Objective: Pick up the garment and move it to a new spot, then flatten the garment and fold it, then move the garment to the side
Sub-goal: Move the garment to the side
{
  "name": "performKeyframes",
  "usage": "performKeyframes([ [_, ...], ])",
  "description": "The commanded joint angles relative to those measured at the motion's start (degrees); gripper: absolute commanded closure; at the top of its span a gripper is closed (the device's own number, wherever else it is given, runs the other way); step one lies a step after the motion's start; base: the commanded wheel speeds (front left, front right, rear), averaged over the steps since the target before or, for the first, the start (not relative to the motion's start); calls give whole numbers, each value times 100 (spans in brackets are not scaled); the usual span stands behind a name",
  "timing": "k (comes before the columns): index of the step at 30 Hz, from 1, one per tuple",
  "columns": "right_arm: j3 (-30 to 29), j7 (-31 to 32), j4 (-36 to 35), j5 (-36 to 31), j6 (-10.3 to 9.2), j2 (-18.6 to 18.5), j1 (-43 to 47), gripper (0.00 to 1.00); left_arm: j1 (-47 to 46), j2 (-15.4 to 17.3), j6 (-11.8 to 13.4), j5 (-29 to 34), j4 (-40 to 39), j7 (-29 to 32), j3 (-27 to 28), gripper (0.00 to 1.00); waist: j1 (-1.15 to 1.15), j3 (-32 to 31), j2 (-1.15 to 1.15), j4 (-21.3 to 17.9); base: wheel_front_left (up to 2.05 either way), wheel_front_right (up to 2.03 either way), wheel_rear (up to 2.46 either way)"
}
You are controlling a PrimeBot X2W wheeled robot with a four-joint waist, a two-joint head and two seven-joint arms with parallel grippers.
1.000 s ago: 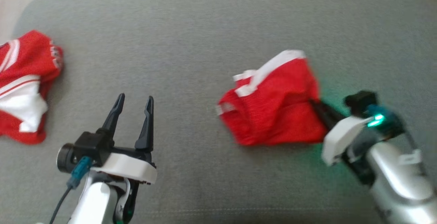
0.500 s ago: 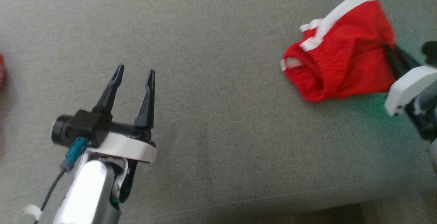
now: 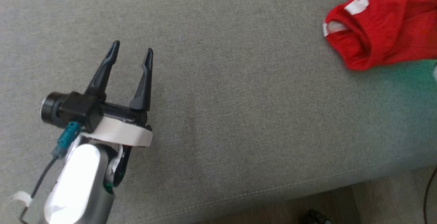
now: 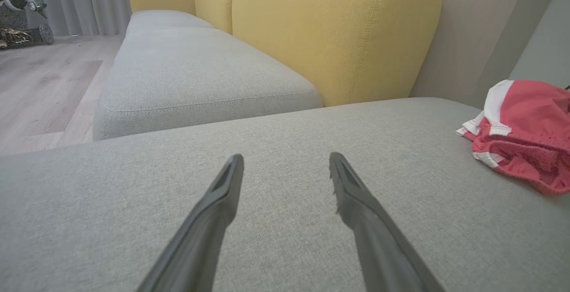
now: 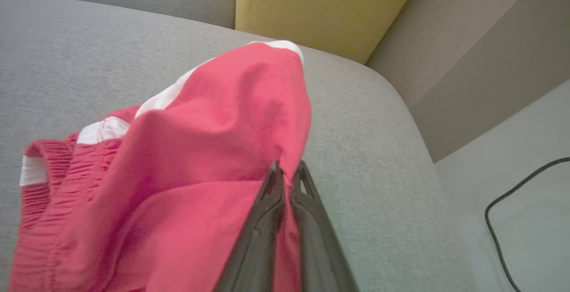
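The garment (image 3: 385, 26) is a pair of red shorts with white trim, bunched up at the far right of the grey sofa cushion (image 3: 239, 114). In the right wrist view my right gripper (image 5: 288, 166) is shut on a fold of the garment (image 5: 200, 149), which bulges up in front of the fingers while its elastic waistband trails lower left. My left gripper (image 3: 132, 46) hovers open over bare cushion at the left, nothing between its fingers. From the left wrist view the left gripper (image 4: 286, 158) points across the cushion, the garment (image 4: 530, 127) far to its right.
A yellow backrest (image 4: 334, 29) rises behind the cushion, with another grey seat (image 4: 191, 74) beyond it. The cushion's front seam and the floor (image 3: 392, 200) show at the lower right. A black cable (image 5: 503, 221) lies on the floor past the cushion's corner.
The head camera has swung, so the second red garment at the left has left the picture. Relative to my left gripper, the garment has travelled right and farther away with the right gripper.
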Motion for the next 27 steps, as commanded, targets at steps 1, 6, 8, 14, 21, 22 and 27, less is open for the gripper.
performKeyframes([
  [1,19,2,-134,106,-5,-360,-120,100,-270,160,0,60,-228,26,160,0,-1,136,0,-83,0,0,0],
  [6,0,5,-288,254,-5,-432,-276,100,-357,238,-6,76,-280,48,167,0,-1,285,0,-176,0,0,0],
  [8,32,12,-310,328,-5,-456,-365,100,-405,257,-10,89,-298,71,140,0,-1,346,0,-197,0,0,0],
  [14,-26,26,-318,261,-5,-393,-386,100,-478,268,-13,92,-314,91,101,0,-1,409,0,-194,0,0,0],
  [21,-327,111,-391,69,-5,-228,-281,0,-465,329,11,57,-306,86,123,0,-1,411,0,-218,0,0,0],
  [22,-451,112,-404,20,-5,-173,-253,0,-457,337,17,52,-304,85,127,0,-1,402,0,-228,0,0,0],
  [27,-1110,113,-594,-272,-5,165,87,0,-408,359,52,27,-294,83,131,0,-1,294,0,-265,0,0,0],
])
